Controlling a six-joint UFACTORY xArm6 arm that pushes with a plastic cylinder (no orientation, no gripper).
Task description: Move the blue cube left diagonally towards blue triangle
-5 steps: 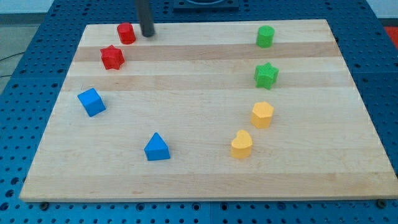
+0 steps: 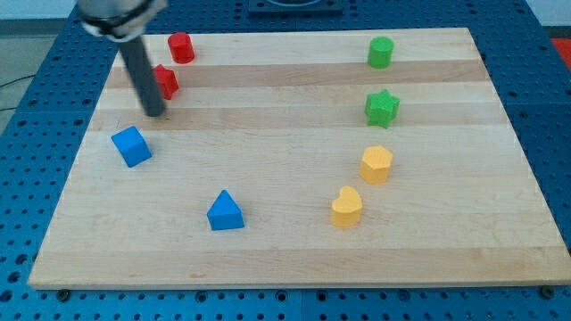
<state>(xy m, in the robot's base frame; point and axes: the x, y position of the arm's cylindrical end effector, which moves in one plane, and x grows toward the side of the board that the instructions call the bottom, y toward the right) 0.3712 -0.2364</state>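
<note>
The blue cube sits near the view's left edge of the wooden board. The blue triangle lies to its lower right, nearer the view's bottom. My tip is just above and slightly right of the blue cube, a short gap away and not touching it. The rod stands in front of the red star and hides its left part.
A red cylinder is at the top left. A green cylinder and a green star are at the top right. Two yellow blocks lie at the right, below the green star.
My tip has moved from beside the red cylinder down and to the view's left, to just above the blue cube. No block has moved.
</note>
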